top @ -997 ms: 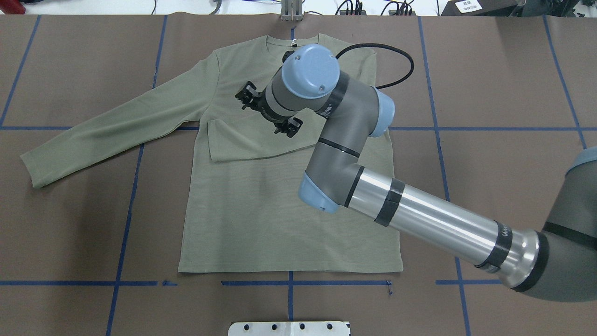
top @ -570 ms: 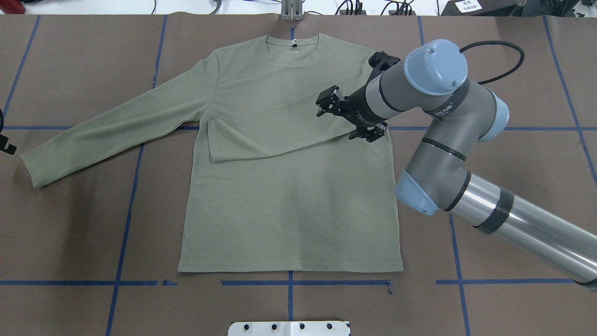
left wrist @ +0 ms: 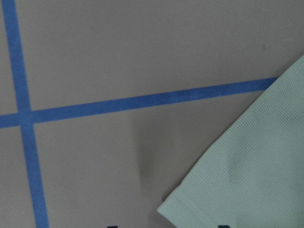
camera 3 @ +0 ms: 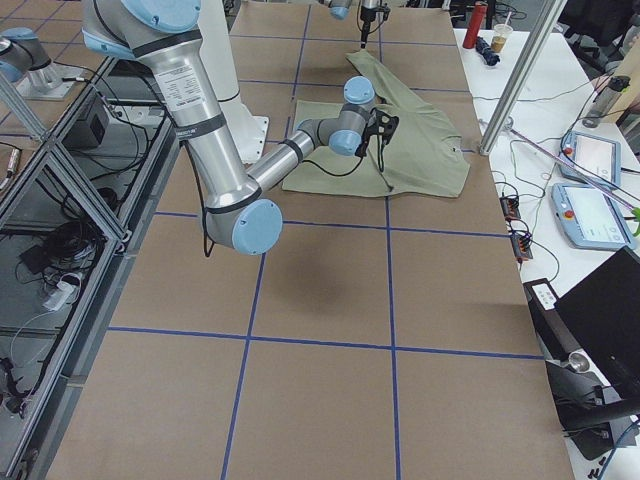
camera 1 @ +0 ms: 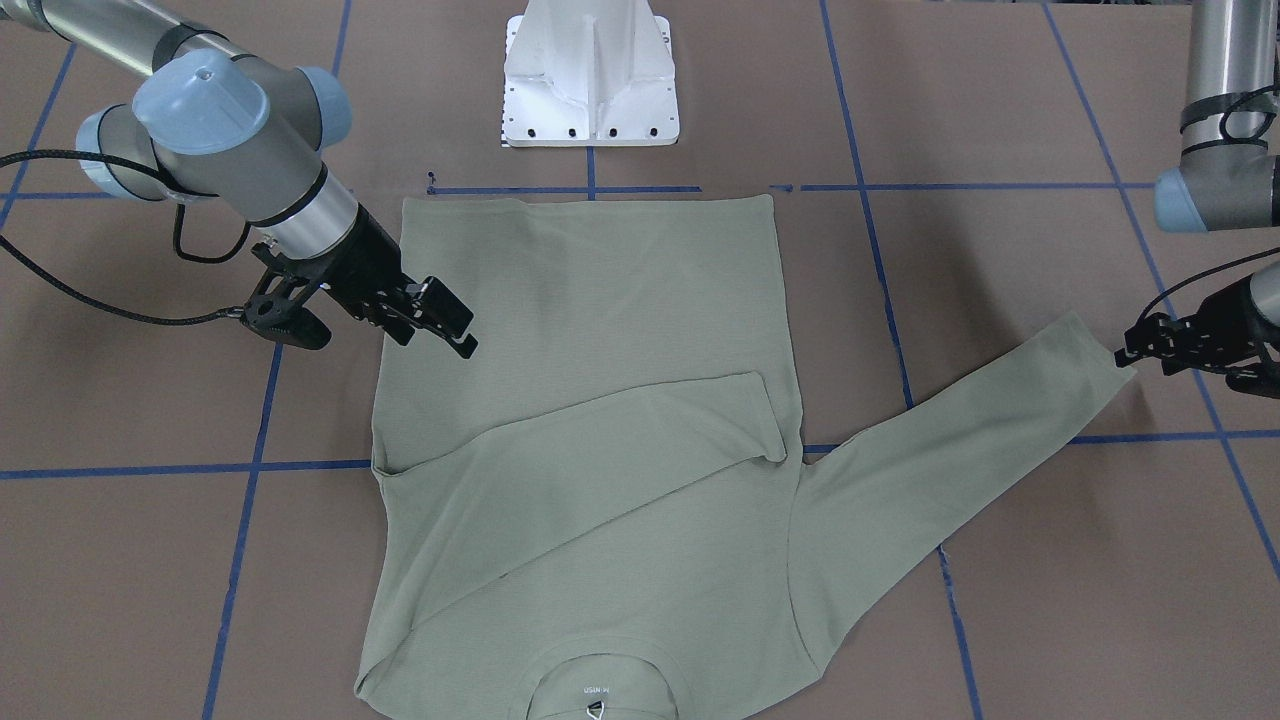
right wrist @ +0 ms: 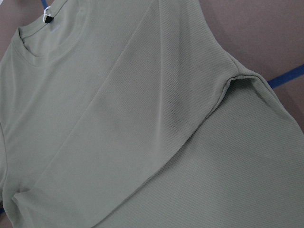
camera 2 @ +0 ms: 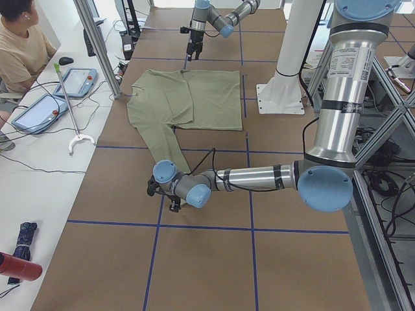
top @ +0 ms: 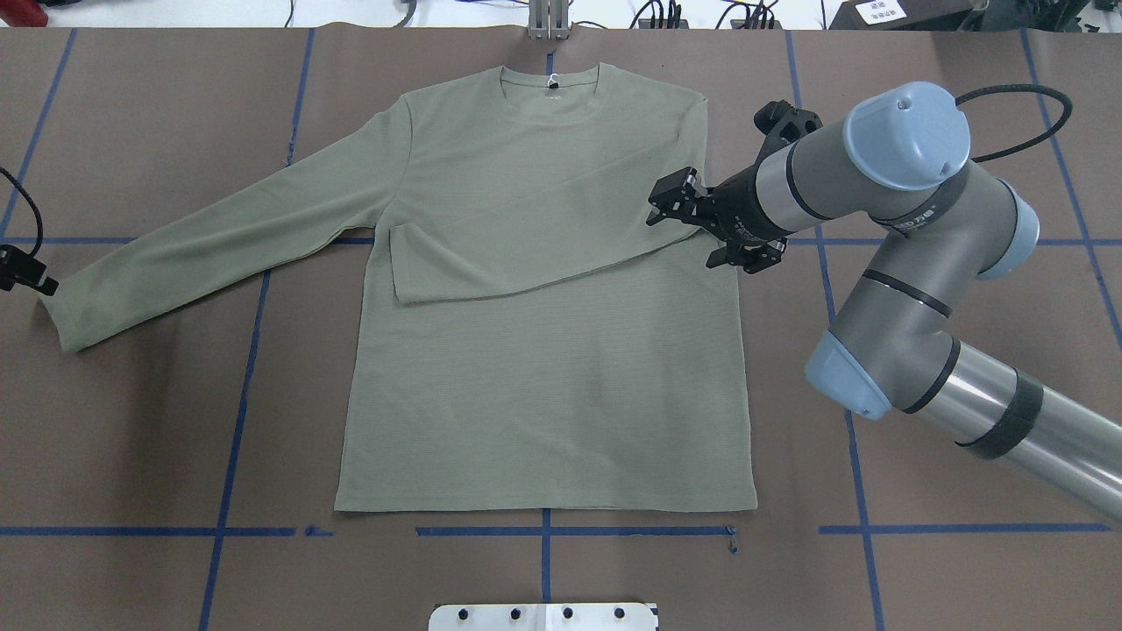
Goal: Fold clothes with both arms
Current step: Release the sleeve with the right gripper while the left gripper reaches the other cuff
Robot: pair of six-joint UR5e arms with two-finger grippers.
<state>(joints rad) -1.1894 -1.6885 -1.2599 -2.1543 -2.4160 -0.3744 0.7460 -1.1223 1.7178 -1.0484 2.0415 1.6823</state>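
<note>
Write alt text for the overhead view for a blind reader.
A sage-green long-sleeved shirt lies flat on the brown table, one sleeve folded across its chest, the other stretched out left. The right gripper, open, is over its right edge; the left gripper shows beside the outstretched cuff.

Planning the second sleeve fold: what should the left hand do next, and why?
Probably lower the left hand onto the cuff of the outstretched sleeve and close. The other sleeve already lies folded across the shirt, and the left hand appears open right beside that cuff.
</note>
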